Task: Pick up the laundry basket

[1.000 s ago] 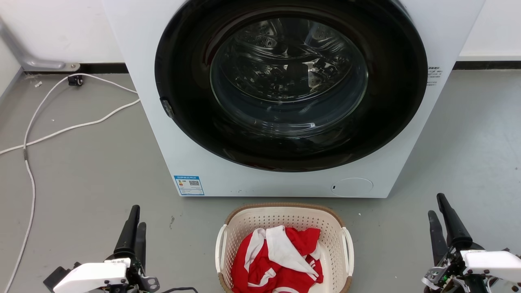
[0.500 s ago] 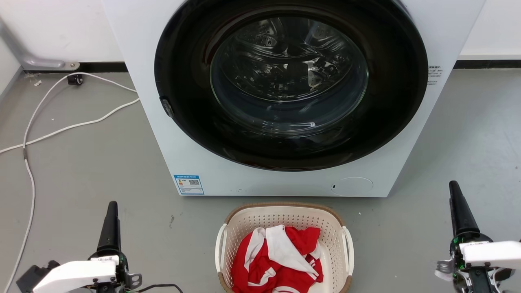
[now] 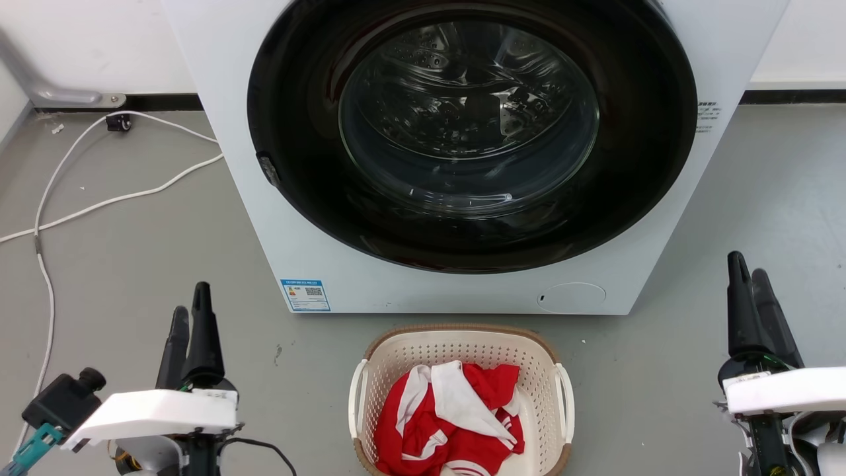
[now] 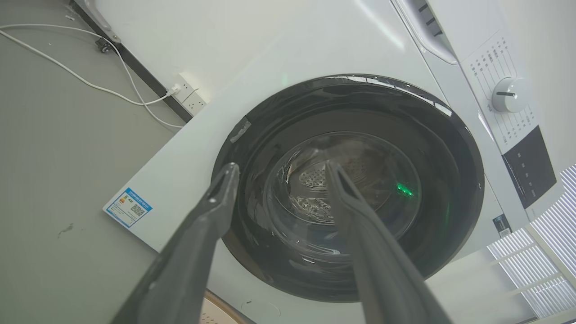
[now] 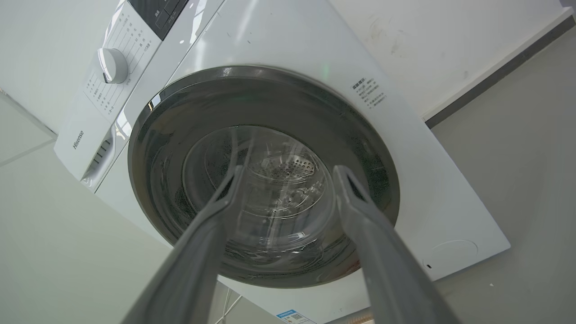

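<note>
While lower edge crops laundry basket (image 3: 462, 348), left tool (image 3: 190, 299), right tool (image 3: 746, 264) spread.

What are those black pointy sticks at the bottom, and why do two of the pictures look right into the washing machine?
Those sticks are a robot's fingers. Each arm ends in a two-fingered grabber called an end effector. One picture comes from a camera on the robot's head, looking down: it shows the left end effector, the right end effector, and between them, on the grey floor, a laundry basket holding red and white clothes, in front of a washing machine. The other two pictures come from cameras on the wrists, looking along the fingers toward that machine. Both end effectors are open and hold nothing.
</note>
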### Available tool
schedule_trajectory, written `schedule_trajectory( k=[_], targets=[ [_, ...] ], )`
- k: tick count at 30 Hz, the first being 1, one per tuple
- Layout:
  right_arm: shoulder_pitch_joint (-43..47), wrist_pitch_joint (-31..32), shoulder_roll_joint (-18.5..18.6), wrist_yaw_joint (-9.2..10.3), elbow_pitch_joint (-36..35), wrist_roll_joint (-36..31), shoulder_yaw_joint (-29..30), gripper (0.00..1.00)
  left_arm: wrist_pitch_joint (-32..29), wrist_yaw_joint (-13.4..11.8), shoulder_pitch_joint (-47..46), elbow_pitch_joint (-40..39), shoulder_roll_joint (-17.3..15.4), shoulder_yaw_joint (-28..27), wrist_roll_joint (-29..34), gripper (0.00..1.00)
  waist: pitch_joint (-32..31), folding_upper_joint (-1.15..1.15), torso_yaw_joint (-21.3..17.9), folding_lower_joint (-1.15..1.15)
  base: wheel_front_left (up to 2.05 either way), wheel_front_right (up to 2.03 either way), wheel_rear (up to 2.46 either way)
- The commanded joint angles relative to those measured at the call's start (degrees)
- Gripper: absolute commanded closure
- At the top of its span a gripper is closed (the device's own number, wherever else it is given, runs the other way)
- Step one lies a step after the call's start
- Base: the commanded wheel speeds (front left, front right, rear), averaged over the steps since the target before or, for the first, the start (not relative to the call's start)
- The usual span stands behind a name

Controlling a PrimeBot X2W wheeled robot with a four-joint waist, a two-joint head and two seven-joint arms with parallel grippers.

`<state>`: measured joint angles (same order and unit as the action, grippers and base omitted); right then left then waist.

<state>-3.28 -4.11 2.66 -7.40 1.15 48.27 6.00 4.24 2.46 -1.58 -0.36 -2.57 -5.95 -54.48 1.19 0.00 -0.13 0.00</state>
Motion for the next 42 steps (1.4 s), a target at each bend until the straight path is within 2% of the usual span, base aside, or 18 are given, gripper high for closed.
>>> schedule_trajectory(
  k=[1,5,11,20,26,36,42],
  targets=[
    [-1.5,-0.7,0.2,-0.11,-2.5,-4.4,-0.6,0.0,0.7,-0.8,-0.2,-2.4,-0.2,1.2,3.9,0.0,0.1,0.0,0.0,0.0,0.0,0.0,0.0],
    [-1.4,-1.5,0.2,-0.11,-4.5,-9.6,-1.1,0.0,1.4,-1.0,0.1,-4.1,-0.3,3.5,9.4,0.0,0.3,0.0,-0.1,0.0,0.0,0.0,0.0],
    [-1.0,-2.5,0.2,-0.12,-6.6,-16.6,-2.3,0.0,2.4,0.2,0.3,-6.7,-0.3,6.5,17.8,0.0,0.4,0.0,-0.2,0.0,0.0,0.0,0.0],
    [-0.4,-3.8,0.2,-0.12,-7.8,-23.3,-2.1,0.0,3.8,-1.3,0.8,-7.8,-1.9,10.2,25.5,0.0,0.6,0.0,-0.5,0.0,0.0,0.0,0.0],
    [-0.1,-4.7,0.3,-0.12,-8.1,-28.5,-1.8,0.0,4.7,-4.4,0.5,-8.4,-4.4,14.2,30.6,0.0,0.8,0.0,-0.6,0.0,0.0,0.0,0.0],
    [0.1,-6.2,0.3,-0.13,-8.5,-35.9,-2.3,0.0,6.1,-11.2,-0.5,-9.4,-8.6,21.1,36.6,0.0,1.0,0.0,-0.7,0.0,0.0,0.0,0.0],
    [0.7,-7.0,0.3,-0.13,-8.3,-41.1,-2.9,0.0,6.9,-13.0,-0.9,-8.5,-10.5,24.6,38.3,0.0,1.0,0.0,-0.7,0.0,0.0,0.0,0.0]
  ],
)
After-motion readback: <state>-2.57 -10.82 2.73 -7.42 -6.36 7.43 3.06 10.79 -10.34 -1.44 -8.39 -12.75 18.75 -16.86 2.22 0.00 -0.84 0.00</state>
